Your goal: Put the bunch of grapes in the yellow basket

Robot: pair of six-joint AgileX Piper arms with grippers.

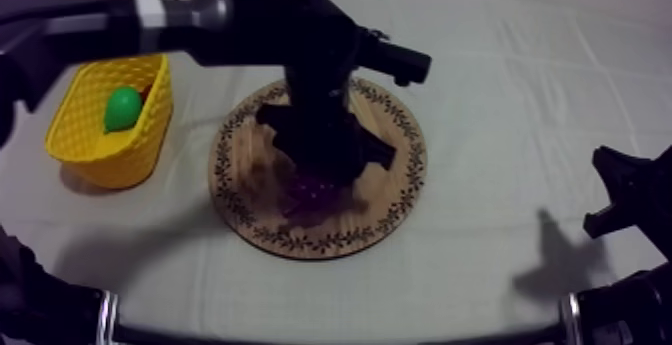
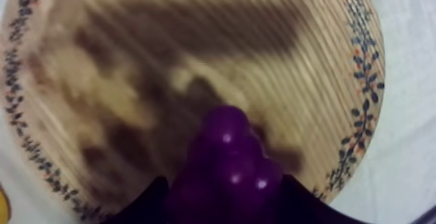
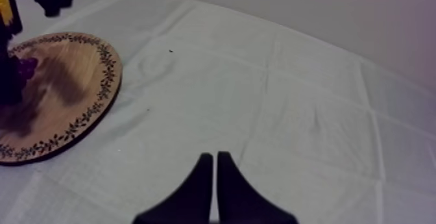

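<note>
The purple bunch of grapes (image 1: 314,191) lies near the middle of the round wooden board (image 1: 392,201). My left gripper (image 1: 320,172) reaches down over it from the upper left. In the left wrist view its black fingers (image 2: 139,207) press against both sides of the grapes (image 2: 227,171), shut on them just above the board (image 2: 311,77). The yellow basket (image 1: 82,134) stands left of the board. My right gripper (image 1: 622,195) rests low at the right, and its fingers (image 3: 202,181) lie together as a narrow wedge, holding nothing.
A green pear (image 1: 124,107) lies inside the basket. From the right wrist view, the board (image 3: 71,90) and the grapes (image 3: 26,67) show far off beside the left arm. Bare grey-white cloth (image 1: 520,119) stretches between the board and my right arm.
</note>
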